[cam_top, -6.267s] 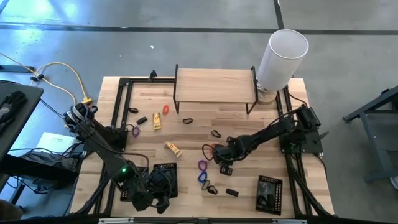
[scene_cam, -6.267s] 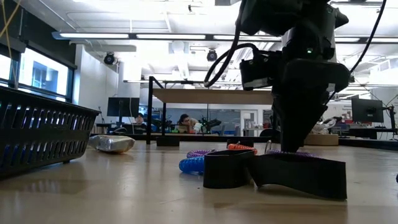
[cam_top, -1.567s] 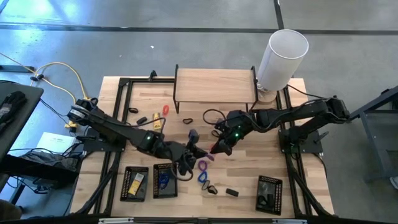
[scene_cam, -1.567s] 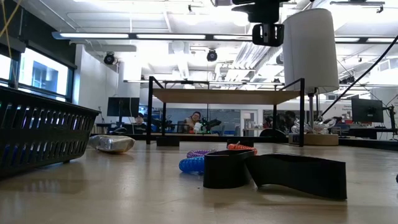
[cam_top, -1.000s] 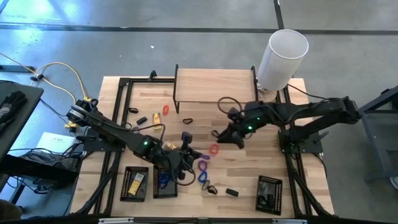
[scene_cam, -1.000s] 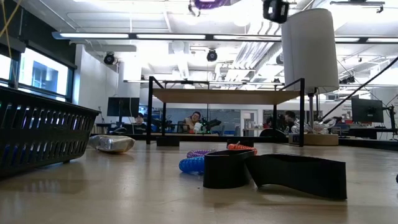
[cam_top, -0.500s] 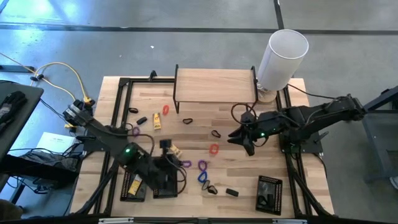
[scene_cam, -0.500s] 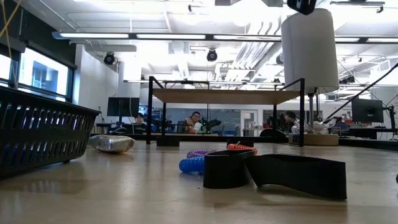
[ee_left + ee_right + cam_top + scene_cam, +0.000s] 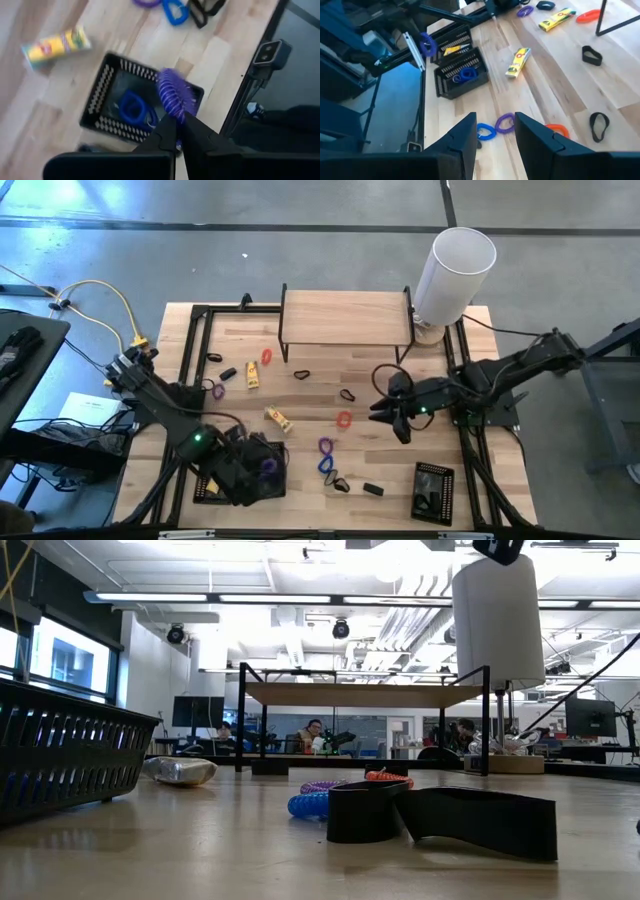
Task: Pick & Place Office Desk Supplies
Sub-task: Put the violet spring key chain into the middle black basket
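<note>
The left gripper [image 9: 176,120] hangs over a mesh tray [image 9: 100,90] at the near left of the table, fingers pinched on a purple coil [image 9: 172,92]. A blue coil [image 9: 132,107] already lies in that tray. The purple coil sits near the tray's wall rather than over its middle, so if released here it may catch on the rim or bounce out, being springy.

The right gripper [image 9: 495,131] hovers right of centre, fingers apart and empty. On the table below it lie a second purple coil [image 9: 506,121], another blue coil [image 9: 486,132] and an orange coil [image 9: 557,130], close together; a grab there could nudge a neighbour. A yellow packet [image 9: 518,61] lies farther left.
</note>
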Controlling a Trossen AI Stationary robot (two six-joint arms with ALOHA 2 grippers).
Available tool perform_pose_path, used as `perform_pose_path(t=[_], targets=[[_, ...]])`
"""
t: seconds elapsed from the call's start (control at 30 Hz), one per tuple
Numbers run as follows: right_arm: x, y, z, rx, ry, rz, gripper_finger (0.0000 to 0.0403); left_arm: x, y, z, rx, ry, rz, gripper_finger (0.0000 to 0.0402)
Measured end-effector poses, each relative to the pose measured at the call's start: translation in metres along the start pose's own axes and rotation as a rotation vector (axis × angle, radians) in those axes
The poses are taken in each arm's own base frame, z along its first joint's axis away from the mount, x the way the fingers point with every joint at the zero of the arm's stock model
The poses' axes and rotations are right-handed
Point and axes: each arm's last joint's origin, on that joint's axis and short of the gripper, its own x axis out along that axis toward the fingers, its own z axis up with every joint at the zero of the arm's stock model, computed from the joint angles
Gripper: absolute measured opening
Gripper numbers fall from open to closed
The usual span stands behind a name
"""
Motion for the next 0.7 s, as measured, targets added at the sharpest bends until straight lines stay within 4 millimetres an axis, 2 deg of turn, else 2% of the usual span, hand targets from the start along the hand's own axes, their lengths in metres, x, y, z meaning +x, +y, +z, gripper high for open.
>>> perform_pose_path(t=[0.13,0.5,0.7], targets=[[0.002,0.008,-0.013,0.007,0.005,0.032,0.0119,0.012,-0.006,-0.006,-0.118,0.060,0.022,0.0011],[-0.008,0.040,-0.038,-0.012,-0.068,0.107,0.0119,0.064,-0.012,-0.011,-0.209,0.125,0.214,0.0018],[-0.018,0.056,-0.048,-0.028,-0.095,0.168,0.0119,0.080,-0.011,-0.008,-0.231,0.144,0.260,0.0024]])
